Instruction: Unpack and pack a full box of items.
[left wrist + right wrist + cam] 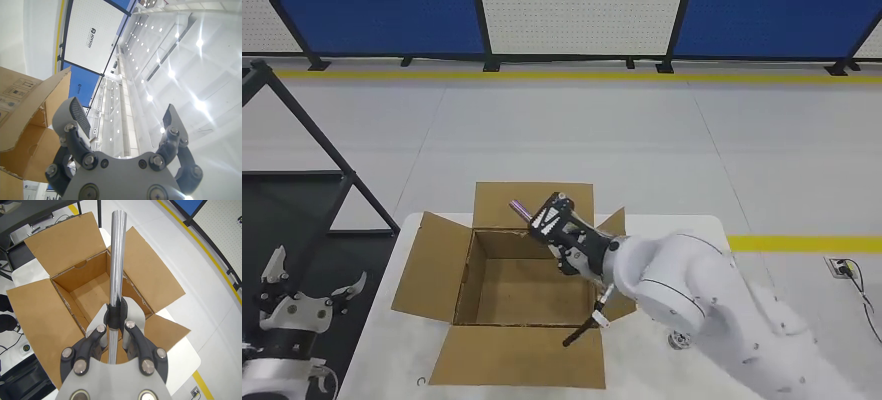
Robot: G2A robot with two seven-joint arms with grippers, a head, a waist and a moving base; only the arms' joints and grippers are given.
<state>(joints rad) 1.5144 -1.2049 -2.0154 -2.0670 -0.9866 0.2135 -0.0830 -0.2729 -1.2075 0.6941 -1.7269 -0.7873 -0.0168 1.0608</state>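
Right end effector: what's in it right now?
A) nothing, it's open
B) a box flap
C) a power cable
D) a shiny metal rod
D: in the right wrist view the right end effector is shut on a shiny metal rod, gripping it at a black band, with the rod held over the open box.

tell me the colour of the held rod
Shiny silver rod, black band at the right gripper; clearest in right wrist view.
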